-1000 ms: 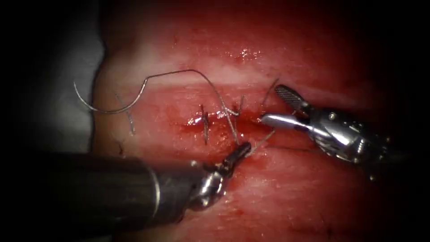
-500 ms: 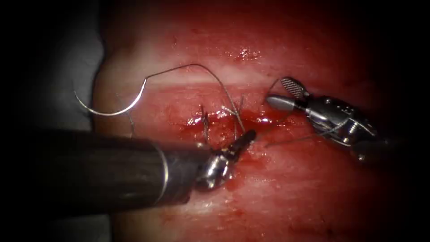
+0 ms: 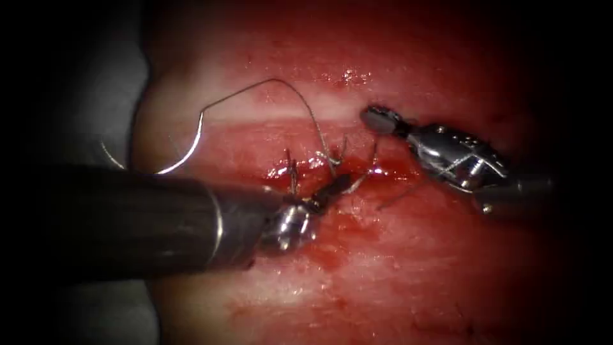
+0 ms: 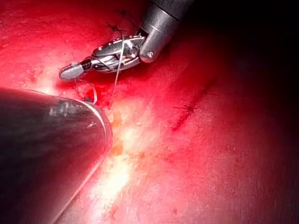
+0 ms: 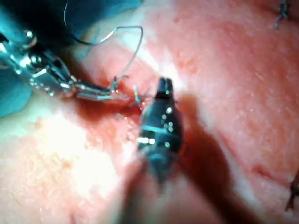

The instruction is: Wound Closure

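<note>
The curved needle (image 3: 186,152) lies free at the tissue's left edge, far left of the cut (image 3: 383,171), partly behind the left tool's shaft (image 3: 128,220). It is not in the tissue. Its thread (image 3: 274,81) arches over to the stitches (image 3: 292,174) at the cut. My left gripper (image 3: 341,184) is shut on a thread right at the cut. My right gripper (image 3: 380,119) is shut above the cut's right end, and the short thread tail is caught in its jaws. A strand (image 4: 117,70) lies across the right tool's body. In the right wrist view the right gripper (image 5: 163,86) hovers beside the left gripper (image 5: 105,95).
Red fluid (image 3: 338,236) pools below the cut. Grey cloth (image 3: 96,96) borders the tissue on the left. A loose thread end (image 3: 389,201) lies right of the left tool's jaws. Older stitches (image 4: 187,109) mark the tissue further off.
The right tool's jaws have gone from open to shut, and it has lifted up and away from the cut. The left tool moved up to the cut; its shaft now covers part of the needle.
</note>
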Robot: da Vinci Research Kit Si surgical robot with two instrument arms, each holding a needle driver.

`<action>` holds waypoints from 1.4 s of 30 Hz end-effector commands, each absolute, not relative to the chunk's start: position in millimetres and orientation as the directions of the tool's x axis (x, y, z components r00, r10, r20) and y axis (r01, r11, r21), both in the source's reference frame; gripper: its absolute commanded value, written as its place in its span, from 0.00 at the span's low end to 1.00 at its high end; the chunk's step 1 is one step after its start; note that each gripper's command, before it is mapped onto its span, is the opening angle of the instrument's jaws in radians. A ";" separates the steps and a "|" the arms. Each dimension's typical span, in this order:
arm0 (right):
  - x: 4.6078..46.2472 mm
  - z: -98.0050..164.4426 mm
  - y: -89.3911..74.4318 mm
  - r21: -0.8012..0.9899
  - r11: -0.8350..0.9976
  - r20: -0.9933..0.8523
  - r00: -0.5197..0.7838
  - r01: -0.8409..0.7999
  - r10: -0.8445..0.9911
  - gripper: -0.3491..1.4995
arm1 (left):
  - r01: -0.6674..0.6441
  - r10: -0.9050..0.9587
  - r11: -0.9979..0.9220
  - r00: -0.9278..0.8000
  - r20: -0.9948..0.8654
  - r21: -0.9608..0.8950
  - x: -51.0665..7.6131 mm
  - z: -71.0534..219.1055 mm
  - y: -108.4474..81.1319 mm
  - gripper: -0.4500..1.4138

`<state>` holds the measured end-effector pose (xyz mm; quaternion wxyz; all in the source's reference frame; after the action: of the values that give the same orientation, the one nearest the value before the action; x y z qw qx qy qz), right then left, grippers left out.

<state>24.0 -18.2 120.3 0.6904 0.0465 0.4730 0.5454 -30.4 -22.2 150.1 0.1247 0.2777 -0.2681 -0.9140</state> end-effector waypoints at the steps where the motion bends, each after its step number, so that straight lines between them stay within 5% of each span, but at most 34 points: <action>1: 24.6 120.6 -19.6 0.541 0.426 -0.628 -0.011 -0.725 0.778 0.00 | 0.077 -0.370 -0.830 -0.817 -0.443 0.553 -30.6 150.7 -23.0 0.00; 12: 24.0 117.6 -23.4 0.312 0.477 -0.744 0.100 -0.822 0.661 0.00 | -0.037 -0.210 -0.885 -0.859 -0.468 0.464 -27.2 150.0 -14.5 0.00; 42: 25.3 113.8 -32.7 0.275 0.548 -0.782 0.147 -0.790 0.606 0.00 | -0.096 -0.053 -0.908 -0.939 -0.341 0.407 -27.4 161.1 13.0 0.00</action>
<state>24.8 -31.4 113.5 0.7509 -0.1044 0.4598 0.4624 -26.9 13.4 160.5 -0.0105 0.1727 -0.2145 -0.9613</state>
